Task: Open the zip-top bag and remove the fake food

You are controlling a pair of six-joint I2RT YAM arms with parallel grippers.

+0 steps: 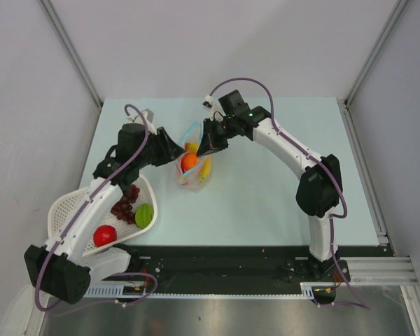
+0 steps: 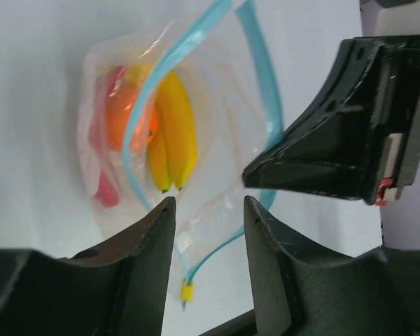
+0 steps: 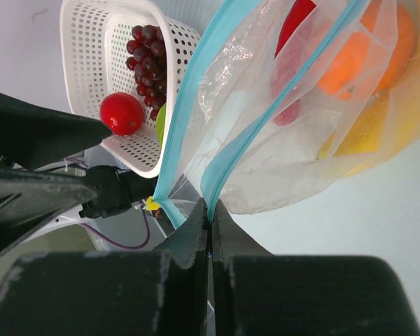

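The clear zip-top bag [image 1: 189, 180] hangs open over the table with its blue zip strip [image 3: 189, 91] spread apart. Inside it lie an orange ball [image 2: 128, 119], a yellow banana piece [image 2: 173, 136] and a red piece [image 3: 294, 35]. My right gripper [image 3: 211, 208] is shut on one side of the zip strip and holds the bag up. At the bag's mouth my left gripper [image 2: 208, 210] stands open, with loose bag film and the strip's yellow end tab [image 2: 187, 291] beyond its fingertips, unclamped.
A white mesh basket [image 1: 64, 203] sits tilted at the near left beside the left arm. It holds a dark grape bunch [image 1: 126, 203], a green oval [image 1: 143, 215] and a red round piece [image 1: 104, 235]. Grey walls enclose the table.
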